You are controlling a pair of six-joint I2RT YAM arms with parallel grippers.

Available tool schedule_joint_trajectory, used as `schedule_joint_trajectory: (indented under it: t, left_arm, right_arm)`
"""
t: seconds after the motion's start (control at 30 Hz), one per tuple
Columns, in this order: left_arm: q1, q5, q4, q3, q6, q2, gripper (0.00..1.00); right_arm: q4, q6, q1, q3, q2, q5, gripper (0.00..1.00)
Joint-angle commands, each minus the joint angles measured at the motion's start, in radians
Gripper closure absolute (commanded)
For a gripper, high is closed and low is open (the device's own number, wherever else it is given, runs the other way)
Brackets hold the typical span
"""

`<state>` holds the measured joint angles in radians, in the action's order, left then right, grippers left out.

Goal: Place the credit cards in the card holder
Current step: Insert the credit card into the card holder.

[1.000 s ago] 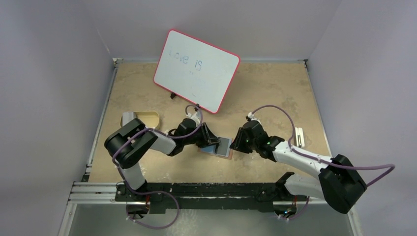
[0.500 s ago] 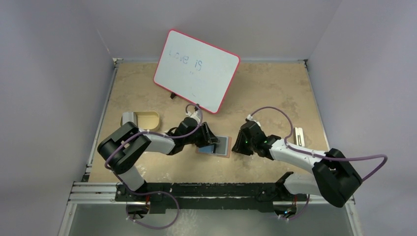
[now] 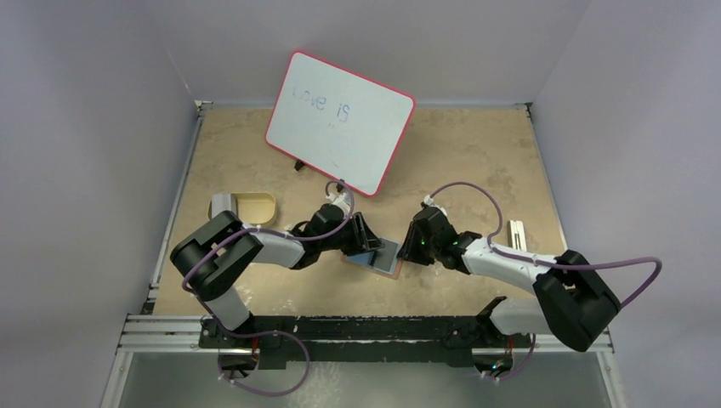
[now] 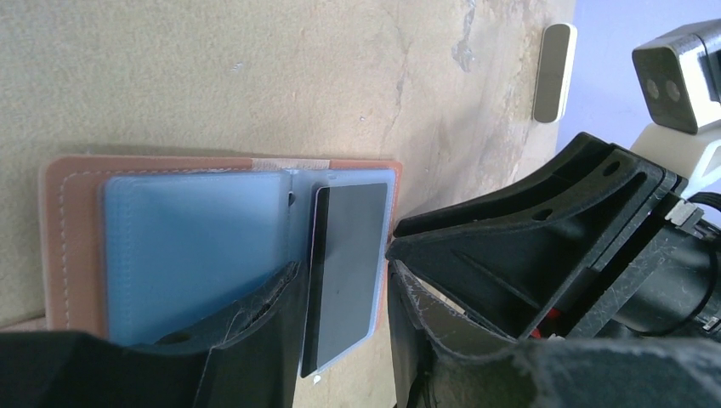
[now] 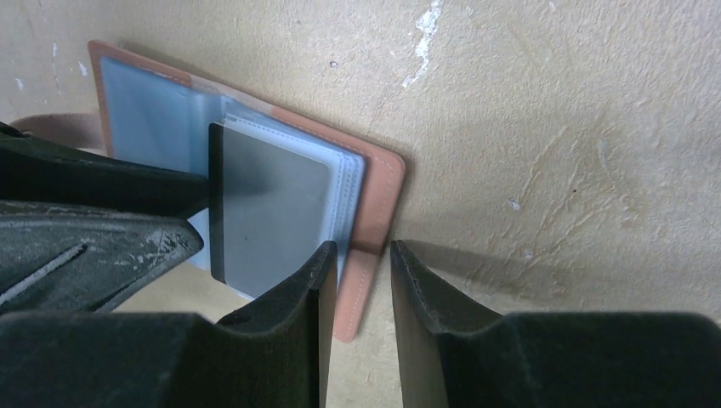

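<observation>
From above, the left gripper (image 3: pixel 362 244) and right gripper (image 3: pixel 408 248) meet over the small brown leather-look card holder (image 3: pixel 388 260), which lies open on the tan table (image 3: pixel 476 161) near the middle, just ahead of the arms. At the left wrist, the jaws are part open around a thin dark grey credit card (image 4: pixel 344 263), resting against the holder's pale blue right half. At the right wrist, the jaws sit nearly together astride the holder's brown edge. Whether they pinch it I can't tell.
</observation>
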<state>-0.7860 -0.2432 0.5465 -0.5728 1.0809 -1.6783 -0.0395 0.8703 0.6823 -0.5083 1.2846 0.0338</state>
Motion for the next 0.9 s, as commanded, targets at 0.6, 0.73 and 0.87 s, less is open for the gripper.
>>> schedule_joint_trajectory:
  t: [0.6, 0.73, 0.87]
  left_arm:
    - [-0.030, 0.111, -0.202, -0.110, -0.080, 0.110, 0.54]
    - [-0.030, 0.234, -0.453, -0.200, -0.203, 0.172, 0.41]
    - [-0.021, 0.376, -0.678, -0.297, -0.298, 0.231, 0.38]
  right_arm:
    - [-0.098, -0.057, 0.003, -0.083, -0.087, 0.099, 0.63]
    - [-0.121, -0.068, 0.003, -0.100, -0.157, 0.104, 0.61]
    - [-0.126, -0.087, 0.003, -0.140, -0.210, 0.085, 0.60]
